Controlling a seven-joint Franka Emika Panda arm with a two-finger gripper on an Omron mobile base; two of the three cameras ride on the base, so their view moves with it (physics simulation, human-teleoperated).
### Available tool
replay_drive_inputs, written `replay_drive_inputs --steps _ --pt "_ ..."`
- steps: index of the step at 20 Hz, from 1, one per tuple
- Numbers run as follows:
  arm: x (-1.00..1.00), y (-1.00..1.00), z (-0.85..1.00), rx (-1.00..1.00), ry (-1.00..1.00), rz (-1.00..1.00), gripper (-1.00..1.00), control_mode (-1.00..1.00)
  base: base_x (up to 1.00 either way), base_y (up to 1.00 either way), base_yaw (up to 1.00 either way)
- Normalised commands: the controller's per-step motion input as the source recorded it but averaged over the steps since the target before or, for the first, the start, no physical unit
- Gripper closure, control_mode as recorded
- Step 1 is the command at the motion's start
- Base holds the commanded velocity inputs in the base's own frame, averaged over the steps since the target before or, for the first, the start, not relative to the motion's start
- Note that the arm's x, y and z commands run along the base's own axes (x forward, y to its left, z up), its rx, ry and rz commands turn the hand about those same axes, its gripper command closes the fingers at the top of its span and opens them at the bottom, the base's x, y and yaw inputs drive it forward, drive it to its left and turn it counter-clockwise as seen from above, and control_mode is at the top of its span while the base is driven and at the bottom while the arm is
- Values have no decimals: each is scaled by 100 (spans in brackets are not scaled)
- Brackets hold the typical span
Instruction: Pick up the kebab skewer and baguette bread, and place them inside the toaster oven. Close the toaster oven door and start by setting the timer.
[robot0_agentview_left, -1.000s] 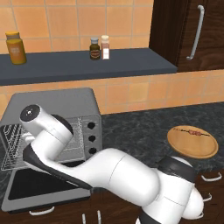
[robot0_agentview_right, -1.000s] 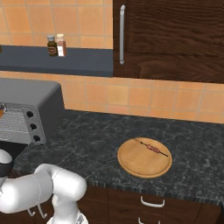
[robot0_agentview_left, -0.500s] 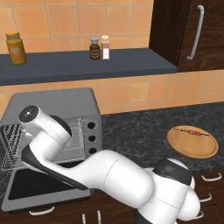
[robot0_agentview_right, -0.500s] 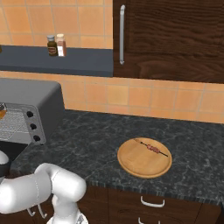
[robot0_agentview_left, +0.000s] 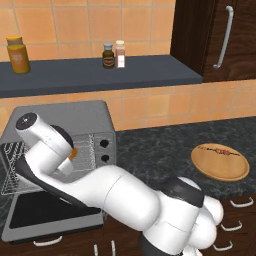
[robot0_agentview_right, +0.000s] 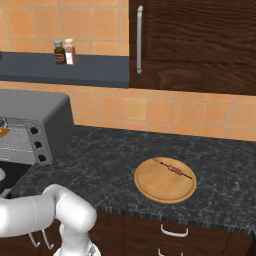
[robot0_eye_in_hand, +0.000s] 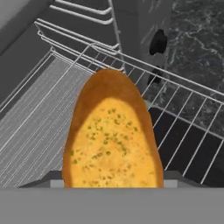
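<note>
The golden baguette bread (robot0_eye_in_hand: 111, 140) lies lengthwise between my gripper's (robot0_eye_in_hand: 113, 181) fingers, which are shut on it, just above the wire rack (robot0_eye_in_hand: 183, 131) of the toaster oven (robot0_agentview_left: 75, 117). A sliver of the bread (robot0_agentview_left: 73, 153) shows beside my wrist at the oven mouth. The toaster oven door (robot0_agentview_left: 45, 215) hangs open and flat in front. Three black knobs (robot0_agentview_left: 104, 143) sit on the oven's right panel. The kebab skewer (robot0_agentview_left: 219, 151) rests on a round wooden plate (robot0_agentview_left: 220, 170) far to the right; from the other side the skewer (robot0_agentview_right: 173, 169) lies across the plate (robot0_agentview_right: 160, 189).
A dark shelf (robot0_agentview_left: 100, 75) above the oven carries an orange jar (robot0_agentview_left: 18, 48) and two small spice bottles (robot0_agentview_left: 114, 54). A dark wood cabinet (robot0_agentview_left: 220, 35) hangs at the upper right. Black speckled counter (robot0_agentview_right: 100, 165) stretches between oven and plate.
My arm has leaned slightly further left toward the oven opening, bringing the bread further into view. The skewer and plate have not moved.
</note>
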Motion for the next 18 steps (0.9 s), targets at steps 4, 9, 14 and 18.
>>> replay_drive_inputs --steps 4,9,14,18 --pt "8 0 -10 19 -23 -38 100 -100 0 0 0" --pt "28 0 -2 3 -23 -12 100 -100 0 0 0" --pt "28 0 0 2 -20 -2 100 -100 0 0 0" --pt "40 0 2 5 -9 -7 100 -100 0 0 0"
